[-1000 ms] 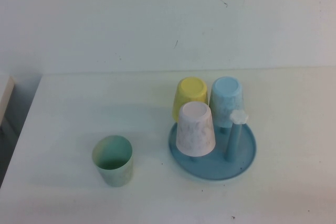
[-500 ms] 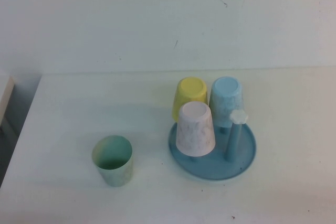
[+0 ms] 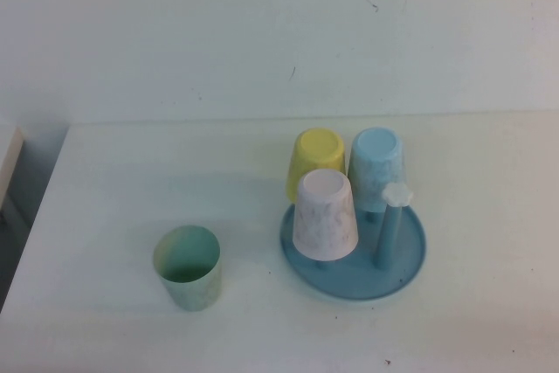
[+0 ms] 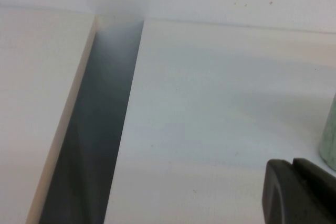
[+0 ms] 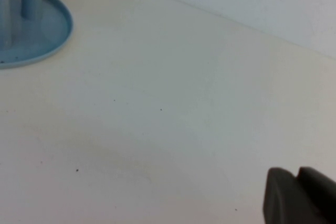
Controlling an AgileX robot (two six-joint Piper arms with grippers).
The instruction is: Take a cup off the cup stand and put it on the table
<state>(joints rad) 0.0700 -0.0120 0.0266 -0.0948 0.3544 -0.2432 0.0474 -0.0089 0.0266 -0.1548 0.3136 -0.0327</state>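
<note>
The pale mint-green cup [image 3: 187, 266] stands upright, mouth up, on the white table [image 3: 122, 181], left of the blue cup stand [image 3: 403, 259]. A sliver of the cup shows in the left wrist view [image 4: 330, 140]. The stand holds a yellow cup [image 3: 315, 159], a light blue cup [image 3: 376, 163] and a whitish cup [image 3: 325, 214], all upside down on pegs, and one bare white-capped peg [image 3: 396, 196]. Neither arm shows in the high view. My left gripper [image 4: 292, 166] is shut and empty, low over the table near the mint cup. My right gripper [image 5: 297, 175] is shut and empty, away from the stand's rim [image 5: 50, 38].
A dark gap [image 4: 100, 129] separates the table's left edge from a neighbouring pale surface [image 4: 37, 103]. A white wall [image 3: 279, 32] rises behind the table. Small dark specks dot the tabletop [image 5: 76, 170].
</note>
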